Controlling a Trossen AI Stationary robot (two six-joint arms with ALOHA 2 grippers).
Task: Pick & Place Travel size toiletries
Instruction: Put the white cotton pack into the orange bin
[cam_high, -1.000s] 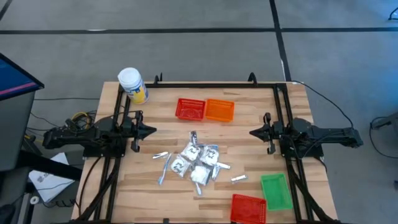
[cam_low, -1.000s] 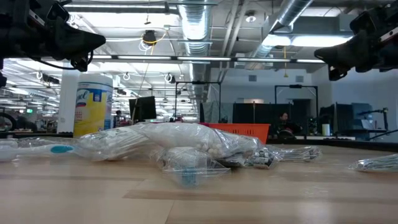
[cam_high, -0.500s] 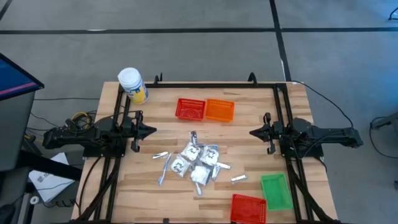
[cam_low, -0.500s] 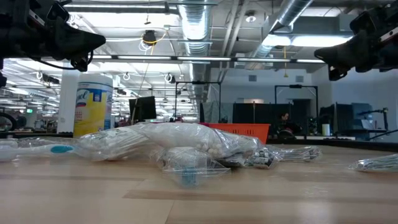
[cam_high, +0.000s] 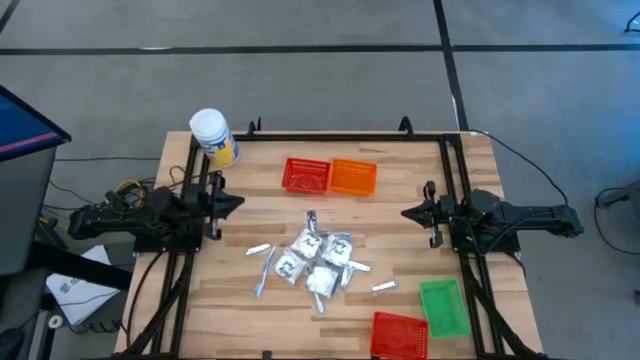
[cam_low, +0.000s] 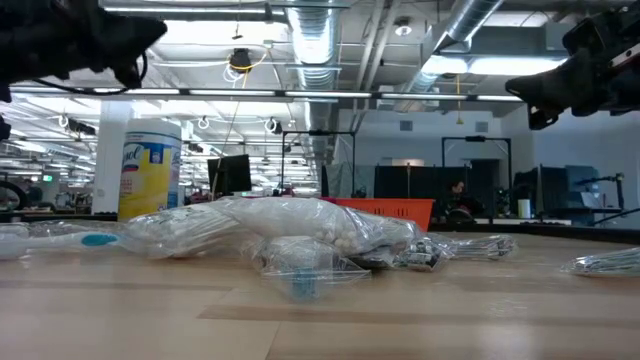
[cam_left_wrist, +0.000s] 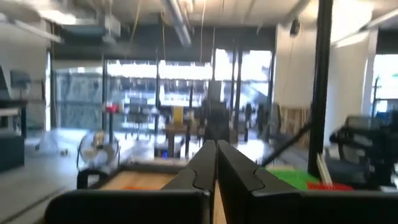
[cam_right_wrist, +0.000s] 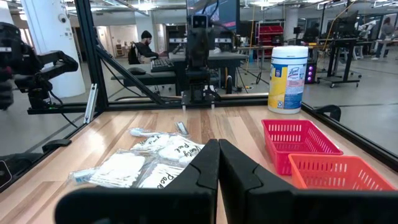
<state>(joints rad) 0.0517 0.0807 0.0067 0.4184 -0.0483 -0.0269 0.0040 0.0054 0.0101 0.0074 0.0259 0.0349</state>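
Note:
The travel size toiletries (cam_high: 315, 262) lie in a loose heap on the wooden table's middle: small clear-wrapped white packets and a few slim silver sticks around them. In the low view the heap (cam_low: 290, 235) rests flat on the table. My left gripper (cam_high: 238, 203) hovers shut at the table's left side, well above and left of the heap, with its fingers tipped upward (cam_left_wrist: 216, 163). My right gripper (cam_high: 405, 213) hovers shut and level at the right side, pointing toward the heap (cam_right_wrist: 149, 158). Neither holds anything.
A yellow jar with a white lid (cam_high: 213, 137) stands at the far left corner. A red basket (cam_high: 306, 175) and an orange basket (cam_high: 353, 177) sit at the far middle. A green basket (cam_high: 444, 306) and another red basket (cam_high: 400, 335) sit at the near right.
My left gripper has tipped its fingers upward and risen a little, staying shut. The right gripper and the toiletries have kept still.

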